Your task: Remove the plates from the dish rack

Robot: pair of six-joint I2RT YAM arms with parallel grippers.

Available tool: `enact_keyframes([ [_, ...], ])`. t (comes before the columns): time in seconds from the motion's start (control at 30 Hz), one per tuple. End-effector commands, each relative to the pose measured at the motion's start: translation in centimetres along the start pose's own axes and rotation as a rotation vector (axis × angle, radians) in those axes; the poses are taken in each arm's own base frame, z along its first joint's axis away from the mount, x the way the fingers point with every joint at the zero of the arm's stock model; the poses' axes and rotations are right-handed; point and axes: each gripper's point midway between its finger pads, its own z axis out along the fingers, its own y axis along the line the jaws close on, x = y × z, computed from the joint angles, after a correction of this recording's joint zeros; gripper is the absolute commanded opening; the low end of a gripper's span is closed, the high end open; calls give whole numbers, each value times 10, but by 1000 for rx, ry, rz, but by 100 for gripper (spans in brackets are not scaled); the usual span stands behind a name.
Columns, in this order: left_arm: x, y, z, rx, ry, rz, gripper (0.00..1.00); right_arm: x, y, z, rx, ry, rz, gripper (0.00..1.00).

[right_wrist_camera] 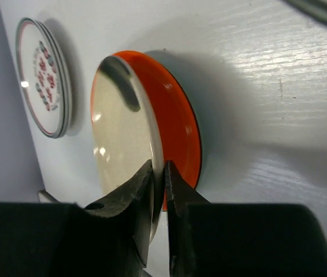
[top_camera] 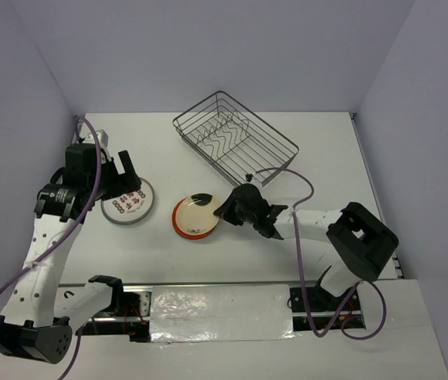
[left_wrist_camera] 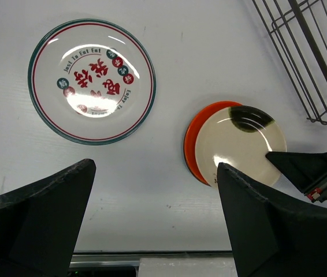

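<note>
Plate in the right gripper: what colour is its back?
The plate has a bright orange back and cream face; clearest in the right wrist view.

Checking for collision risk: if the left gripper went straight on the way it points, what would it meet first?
The left gripper would likely meet bare table, between the white plate and the cream plate; depth is unclear.

The table is white, with fine grain lines visible in the right wrist view. A pale back wall, left wall and right wall stand around it. Along its near edge runs a dark rail, and just beside that lies a glossy white strip.
</note>
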Motion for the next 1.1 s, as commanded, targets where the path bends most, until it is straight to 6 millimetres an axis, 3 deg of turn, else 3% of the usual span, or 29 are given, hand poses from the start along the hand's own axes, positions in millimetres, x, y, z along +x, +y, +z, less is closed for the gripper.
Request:
enact_keyframes([
  [0.0, 3, 5, -6, -6, -8, 26, 99, -10, 29, 6, -73, -30, 6, 21],
  [0.03, 4, 6, -6, -6, -7, 29, 99, -9, 30, 7, -79, -24, 4, 39],
  [0.17, 3, 6, -8, -10, -5, 42, 99, -4, 56, 7, -101, 16, -76, 60],
  [0.2, 2, 7, -8, -16, -4, 45, 100, 9, 45, 5, -34, 58, -131, 63],
  [0.23, 1, 7, -8, -16, -4, 45, 100, 6, 59, 4, -34, 54, -153, 71],
  [0.27, -1, 6, -8, -12, -9, 45, 99, 17, 43, 5, 41, 99, -206, 72],
  [0.33, -2, 4, -6, -8, -6, 45, 99, 30, 39, 10, 98, 167, -236, 76],
  [0.4, -4, 1, -4, 2, -2, 45, 99, 46, 16, 5, 208, 249, -261, 78],
  [0.5, -7, -2, 1, 9, 8, 45, 100, 45, -9, -6, 349, 258, -258, 79],
  [0.67, -10, -4, 10, 4, 22, 44, 99, 31, -10, -30, 405, 251, -327, 81],
  [0.8, -14, 2, 16, -46, 35, 34, 99, 0, 27, -55, 331, 169, -392, 83],
  [0.83, -18, 3, 15, -62, 35, 32, 100, -17, 51, -73, 241, 110, -428, 88],
  [0.87, -21, 6, 14, -85, 30, 31, 100, -29, 68, -84, 172, 66, -462, 100],
  [0.9, -24, 9, 14, -109, 23, 31, 100, -40, 81, -96, 112, 28, -508, 100],
  [0.93, -36, 17, 8, -163, -14, 32, 100, -64, 99, -123, 41, -58, -598, 100],
  [0.97, -37, 23, 9, -207, -3, 34, 100, -83, 100, -137, 54, -111, -621, 100],
  [1.0, -55, 29, -1, -261, -52, 32, 99, -110, 113, -163, 50, -196, -629, 100],
  [1.03, -60, 31, 1, -291, -49, 29, 100, -139, 87, -179, 184, -244, -655, 100],
  [1.07, -66, 34, -5, -313, -57, 26, 100, -163, 96, -203, 186, -309, -644, 100],
])
